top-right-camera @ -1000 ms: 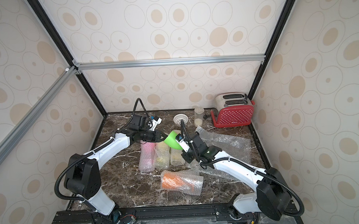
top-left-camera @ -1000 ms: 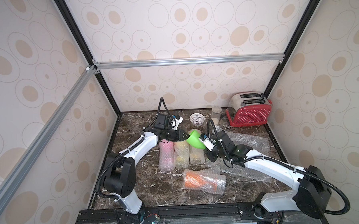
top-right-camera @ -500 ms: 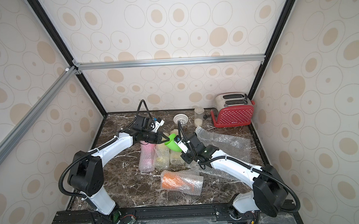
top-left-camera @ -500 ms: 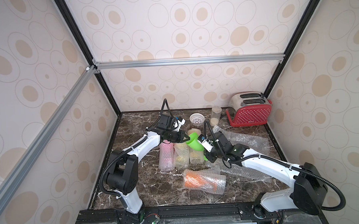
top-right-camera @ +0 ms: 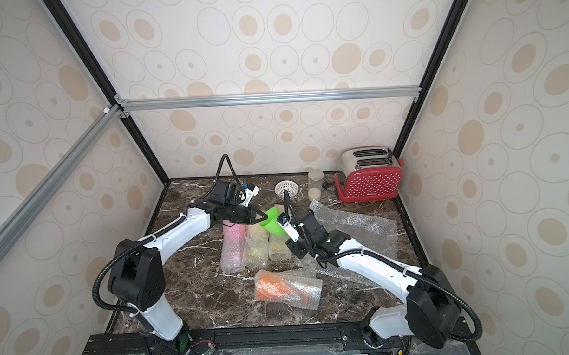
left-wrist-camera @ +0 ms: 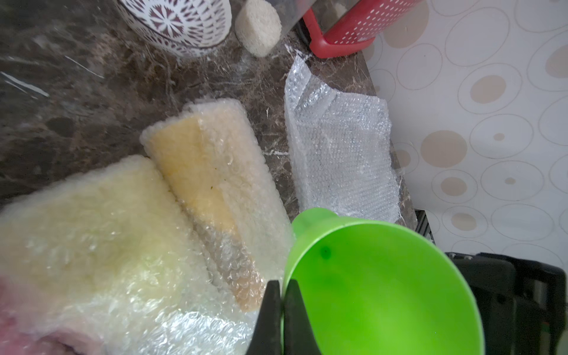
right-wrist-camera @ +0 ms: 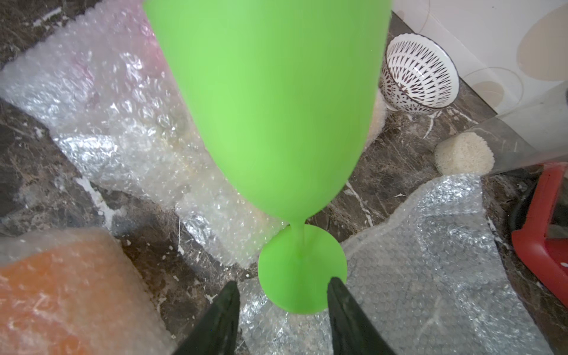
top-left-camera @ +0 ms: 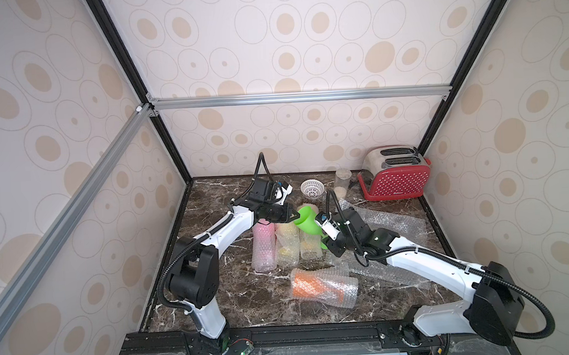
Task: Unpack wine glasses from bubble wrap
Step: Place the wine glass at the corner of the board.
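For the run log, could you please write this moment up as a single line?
phase: handover | left gripper: shut on green glass rim | right gripper: open at its foot | wrapped glasses: four

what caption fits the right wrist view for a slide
The green glass, foot between the open right jaws, over bubble wrap near a wrapped orange glass.

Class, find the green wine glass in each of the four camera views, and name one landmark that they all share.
Top view: green wine glass mid-table, over the wrapped glasses.
Top view: same spot, slightly further left.
Left wrist: its open mouth, close up.
Right wrist: cup, stem and foot, seen from the foot end.
Shared landmark: white patterned bowl.
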Motion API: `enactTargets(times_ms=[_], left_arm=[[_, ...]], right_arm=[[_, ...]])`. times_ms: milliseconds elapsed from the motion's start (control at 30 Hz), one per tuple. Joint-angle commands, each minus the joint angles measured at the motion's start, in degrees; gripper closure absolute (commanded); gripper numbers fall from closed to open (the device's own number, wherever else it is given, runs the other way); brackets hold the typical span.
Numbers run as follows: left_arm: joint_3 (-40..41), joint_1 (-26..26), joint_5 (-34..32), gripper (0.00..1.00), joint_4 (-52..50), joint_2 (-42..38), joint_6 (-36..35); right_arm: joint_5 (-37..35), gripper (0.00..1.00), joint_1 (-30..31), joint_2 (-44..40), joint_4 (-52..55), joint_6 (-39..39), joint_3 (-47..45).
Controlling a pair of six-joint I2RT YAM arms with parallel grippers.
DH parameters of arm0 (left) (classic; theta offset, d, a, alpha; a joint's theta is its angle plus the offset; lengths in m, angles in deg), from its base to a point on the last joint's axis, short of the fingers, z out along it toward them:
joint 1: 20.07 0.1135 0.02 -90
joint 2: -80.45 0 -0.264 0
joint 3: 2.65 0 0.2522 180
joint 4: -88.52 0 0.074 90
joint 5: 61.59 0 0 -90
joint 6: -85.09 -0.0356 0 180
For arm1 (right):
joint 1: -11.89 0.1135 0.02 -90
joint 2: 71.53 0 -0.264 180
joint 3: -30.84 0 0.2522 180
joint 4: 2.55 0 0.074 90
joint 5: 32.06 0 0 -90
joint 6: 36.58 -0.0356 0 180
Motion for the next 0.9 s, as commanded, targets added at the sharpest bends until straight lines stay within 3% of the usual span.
enactTargets(times_ms=[0, 400, 633, 867], left_arm=[[-4.55, 0.32, -4.2, 1.0, -2.1, 0.32, -0.49], [-12.84, 3.58, -9.56, 1.0, -5.65, -0.81, 0.03], [-21.0, 9.96, -24.56, 1.0, -11.85, -2.62, -0.16], [-25.55, 18.17, -35.08, 1.0, -16.87, -3.16, -1.03]], right_arm=[[-0.3, 0.47, 0.26, -2.36, 1.03, -1.03, 1.76], [-1.67, 0.44, -1.86, -6.37, 8.77, -4.69, 8.02], [-1.72, 0.44, -4.49, -5.88, 10.25, -6.55, 8.57], [-0.52, 0.45, -7.27, -3.62, 10.62, -9.78, 8.26]])
